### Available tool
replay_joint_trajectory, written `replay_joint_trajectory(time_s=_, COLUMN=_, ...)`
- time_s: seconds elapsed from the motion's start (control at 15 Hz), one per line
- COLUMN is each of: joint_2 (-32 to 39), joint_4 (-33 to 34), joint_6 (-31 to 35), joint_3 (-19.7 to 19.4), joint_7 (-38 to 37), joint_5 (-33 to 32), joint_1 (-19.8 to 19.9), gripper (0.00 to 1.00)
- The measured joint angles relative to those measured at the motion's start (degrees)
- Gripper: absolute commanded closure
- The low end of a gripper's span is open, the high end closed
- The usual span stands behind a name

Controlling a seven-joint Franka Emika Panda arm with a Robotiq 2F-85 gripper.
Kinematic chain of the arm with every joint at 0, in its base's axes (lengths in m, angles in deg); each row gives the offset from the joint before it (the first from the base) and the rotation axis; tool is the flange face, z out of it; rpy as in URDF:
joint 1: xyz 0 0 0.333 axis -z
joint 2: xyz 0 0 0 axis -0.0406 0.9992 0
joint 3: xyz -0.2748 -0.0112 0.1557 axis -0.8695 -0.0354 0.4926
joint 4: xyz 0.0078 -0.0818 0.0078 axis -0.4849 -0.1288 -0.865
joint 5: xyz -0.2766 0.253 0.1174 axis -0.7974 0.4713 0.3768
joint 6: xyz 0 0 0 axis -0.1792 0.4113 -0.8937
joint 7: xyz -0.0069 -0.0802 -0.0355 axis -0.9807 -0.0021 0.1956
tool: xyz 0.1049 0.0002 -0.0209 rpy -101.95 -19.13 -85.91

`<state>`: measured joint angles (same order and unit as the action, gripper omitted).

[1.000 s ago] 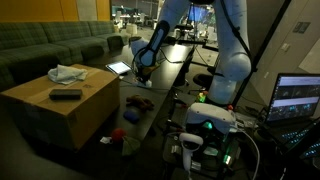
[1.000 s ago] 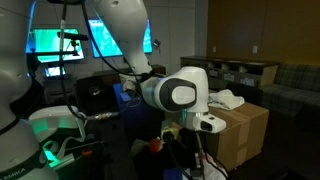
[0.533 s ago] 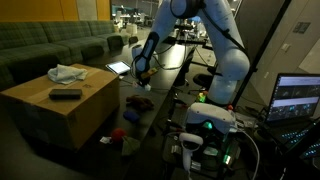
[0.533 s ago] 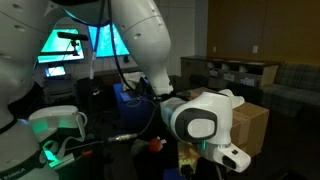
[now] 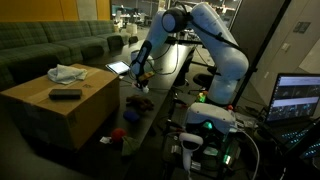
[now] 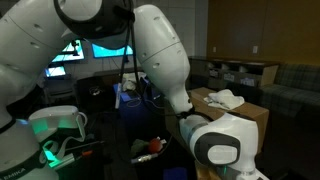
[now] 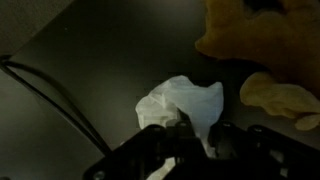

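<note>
In the wrist view a crumpled white cloth (image 7: 176,101) lies on the dark table top (image 7: 90,50), and one end of it runs down between my gripper's (image 7: 203,132) two dark fingers. The jaws stand narrow and are opening to let that end go. A yellow plush thing (image 7: 255,35) lies just beyond the cloth to the right, with a smaller yellow piece (image 7: 281,98) beside it. In an exterior view the gripper (image 5: 138,78) hangs low over the middle of the long dark table (image 5: 168,85). The cloth itself shows there as a small white tuft at the fingertips.
A black cable (image 7: 50,90) crosses the table left of the cloth. A cardboard box (image 5: 60,105) carries a white rag (image 5: 68,73) and a black remote (image 5: 66,94). A tablet (image 5: 119,68), a red item (image 5: 139,101), a laptop (image 5: 300,97) and a sofa (image 5: 50,45) surround the table.
The arm has folded down and swung, bringing the gripper lower over the middle of the table. In the exterior view from behind, the wrist has dropped toward the bottom right.
</note>
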<state>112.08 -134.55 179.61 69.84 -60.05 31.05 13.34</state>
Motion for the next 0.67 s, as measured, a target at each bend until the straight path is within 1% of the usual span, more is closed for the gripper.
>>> replay_joint_trajectory(time_s=0.07, joint_2=1.0, joint_4=1.4, joint_6=-0.6, joint_3=0.0, joint_7=0.1, joint_5=0.3, joint_1=0.2, gripper=0.39)
replay_joint_trajectory(time_s=0.2, joint_2=2.5, joint_4=3.5, joint_6=-1.3, joint_3=0.0, joint_7=0.3, joint_5=0.7, joint_1=0.4, gripper=0.25)
replay_joint_trajectory(time_s=0.4, joint_2=3.4, joint_4=4.9, joint_6=-1.6, joint_3=0.2, joint_7=0.9, joint_5=0.9, joint_1=0.4, gripper=0.01)
replay_joint_trajectory(time_s=0.67, joint_2=3.3, joint_4=5.1, joint_6=-1.6, joint_3=1.2, joint_7=3.8, joint_5=0.9, joint_1=0.0, gripper=0.00)
